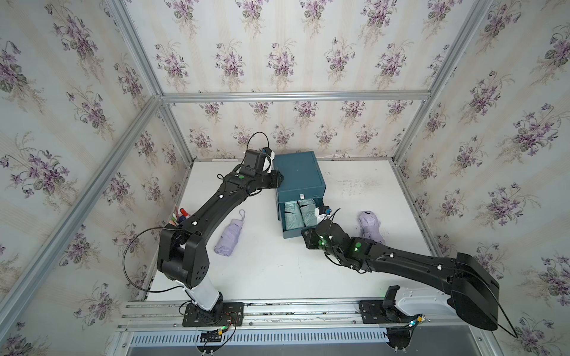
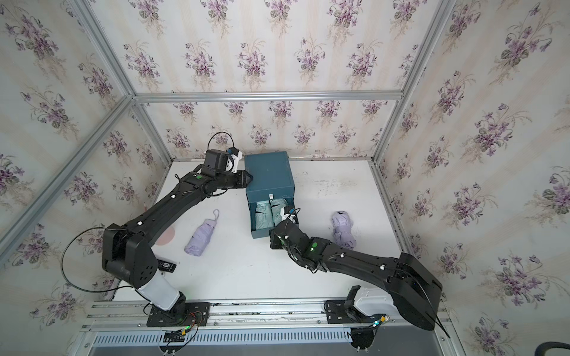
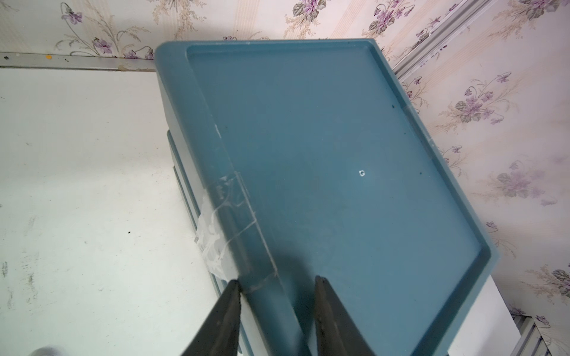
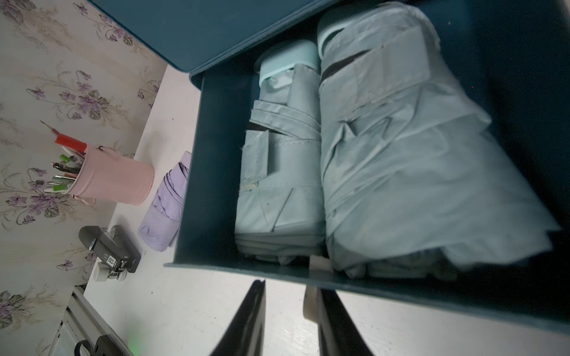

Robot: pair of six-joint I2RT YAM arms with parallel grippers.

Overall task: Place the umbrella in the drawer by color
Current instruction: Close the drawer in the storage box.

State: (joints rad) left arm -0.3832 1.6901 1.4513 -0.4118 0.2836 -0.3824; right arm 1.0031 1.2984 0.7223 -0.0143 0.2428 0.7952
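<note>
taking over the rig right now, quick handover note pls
left gripper: astride the cabinet top edge; grip unclear.
right gripper: at the open drawer front, no umbrella in it; open or shut unclear.
done: two mint umbrellas lie in the open drawer.
left: two lilac umbrellas on the table, one either side of the cabinet; likely for the shut upper drawer.

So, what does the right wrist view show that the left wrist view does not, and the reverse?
Only the right wrist view: the open drawer with two pale green umbrellas side by side inside, a lilac umbrella on the table, a pink pen cup and the right gripper. Only the left wrist view: the cabinet's flat top, clear tape on its edge, and the left gripper. Both: the teal cabinet, the white table and the flowered wallpaper.
</note>
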